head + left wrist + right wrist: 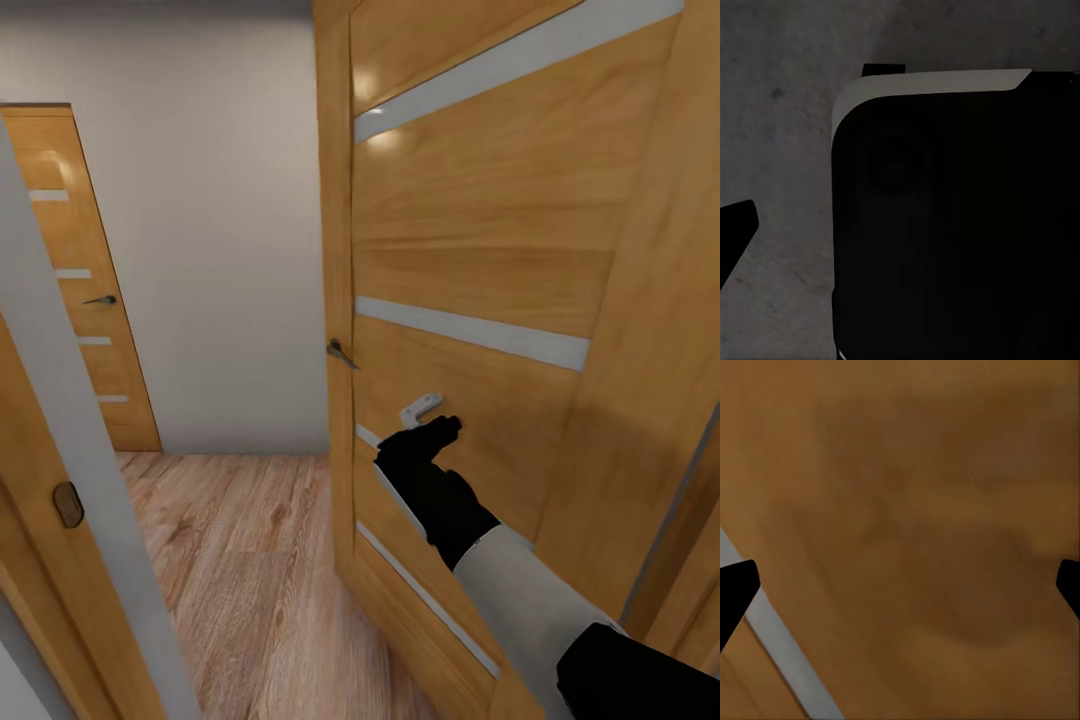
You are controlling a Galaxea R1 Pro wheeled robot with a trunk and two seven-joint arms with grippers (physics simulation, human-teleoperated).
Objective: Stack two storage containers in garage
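With its fingers spread and nothing held, the right gripper (432,432) is pressed near the orange door (480,260) in a hallway (no containers are seen, the left gripper's state cannot be told), so the half-open door could be struck by the arm.

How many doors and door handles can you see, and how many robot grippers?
Orange striped doors: 2, the near door and the far door
Door handles: 2, near and far
Grippers: 1, the right gripper
Total: 5
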